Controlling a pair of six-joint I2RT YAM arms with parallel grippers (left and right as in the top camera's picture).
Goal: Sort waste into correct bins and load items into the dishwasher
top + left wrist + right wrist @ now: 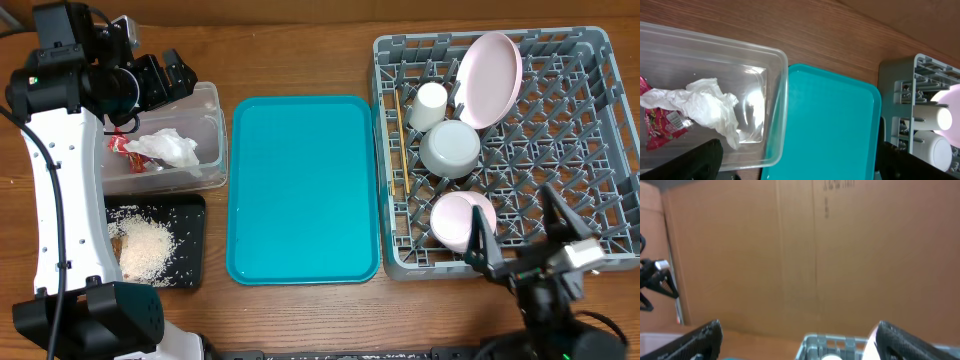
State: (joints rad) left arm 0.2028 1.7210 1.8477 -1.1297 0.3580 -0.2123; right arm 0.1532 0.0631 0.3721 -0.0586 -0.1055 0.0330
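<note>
The clear tub (pixel 212 130) holds the crumpled white tissue (pixel 165 147) and the red wrapper (pixel 118 145); the left wrist view shows tub (pixel 775 100), tissue (pixel 705 107) and wrapper (pixel 660 127). The black tray (pixel 192 215) holds rice grains (pixel 148 245). The grey rack (pixel 600 130) holds the white cup (pixel 430 103), pink plate (pixel 490 78), grey bowl (pixel 450 148), small pink bowl (pixel 462 220) and chopsticks (pixel 397 140). My left gripper (pixel 168 80) (pixel 800 167) is open and empty above the tub's far side. My right gripper (pixel 513 210) (pixel 800 345) is open and empty over the rack's near edge.
The teal serving tray (pixel 303 190) lies bare between the tub and the rack; it also shows in the left wrist view (pixel 830 125). A cardboard wall (pixel 815 255) stands behind the table. The rack's right half has free pegs.
</note>
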